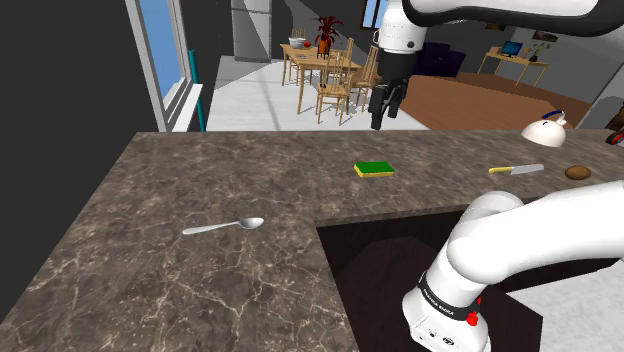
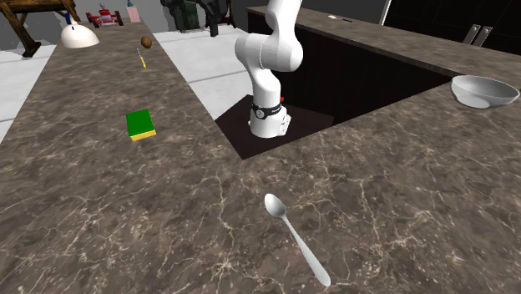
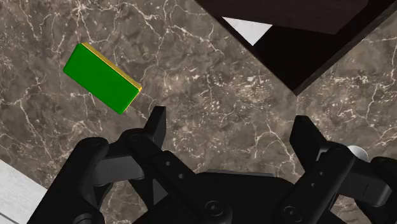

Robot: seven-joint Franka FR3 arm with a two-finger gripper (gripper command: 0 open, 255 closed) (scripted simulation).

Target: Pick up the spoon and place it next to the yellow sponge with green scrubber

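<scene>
A silver spoon (image 1: 224, 226) lies on the brown marble counter (image 1: 150, 260), toward the shoulder view's left and near the counter's front; in the second exterior view the spoon (image 2: 294, 235) lies close to the camera. The yellow sponge with a green top (image 1: 373, 169) rests farther back on the counter, also visible as the sponge (image 2: 140, 124) and the sponge (image 3: 102, 78). My black gripper (image 1: 385, 108) hangs high above the counter, between the sponge and the recess's corner, and far from the spoon. In the wrist view the gripper (image 3: 232, 130) is open with nothing between its fingers.
A dark recess (image 1: 400, 265) in the counter holds the arm's base. A knife (image 1: 517, 170), a brown round object (image 1: 577, 172) and a white domed thing (image 1: 544, 131) sit at the shoulder view's right. A white bowl (image 2: 483, 90) stands on the counter at the second exterior view's right.
</scene>
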